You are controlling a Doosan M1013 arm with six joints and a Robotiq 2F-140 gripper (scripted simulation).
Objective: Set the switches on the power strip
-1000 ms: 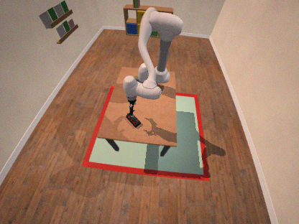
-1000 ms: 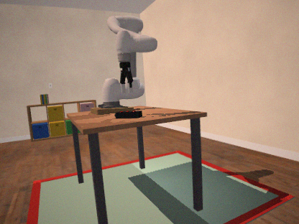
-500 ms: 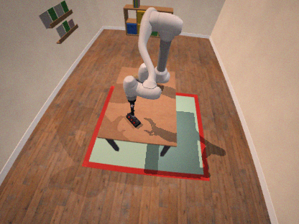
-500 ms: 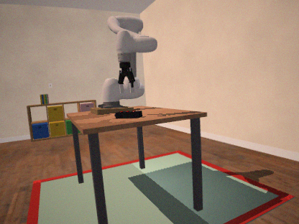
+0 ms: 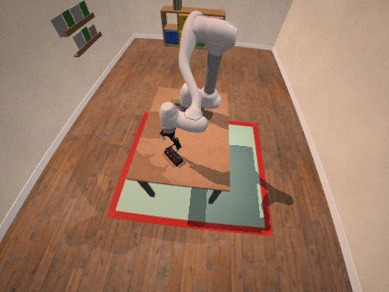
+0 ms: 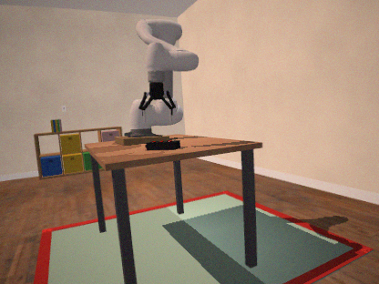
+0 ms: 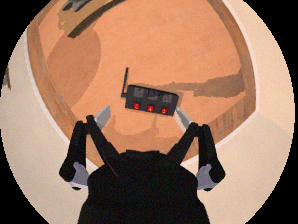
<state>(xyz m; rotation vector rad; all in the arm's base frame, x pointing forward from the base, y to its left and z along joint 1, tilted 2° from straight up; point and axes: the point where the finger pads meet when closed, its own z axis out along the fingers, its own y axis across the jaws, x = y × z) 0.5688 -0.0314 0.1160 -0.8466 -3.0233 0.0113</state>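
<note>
The end effector (image 7: 141, 117) hangs fully open and empty, clear above the strip (image 7: 149, 100) on the bench (image 7: 200, 43).

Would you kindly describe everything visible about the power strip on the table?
The power strip is a small black, plastic-looking bar lying flat and upright on the wooden table. Three red switches sit in a row along one long side, with greyish socket faces beside them; their on or off positions are too small to read. A thin dark cable leaves one end. Nothing touches it: the open gripper hangs above, its fingers apart and empty.
</note>
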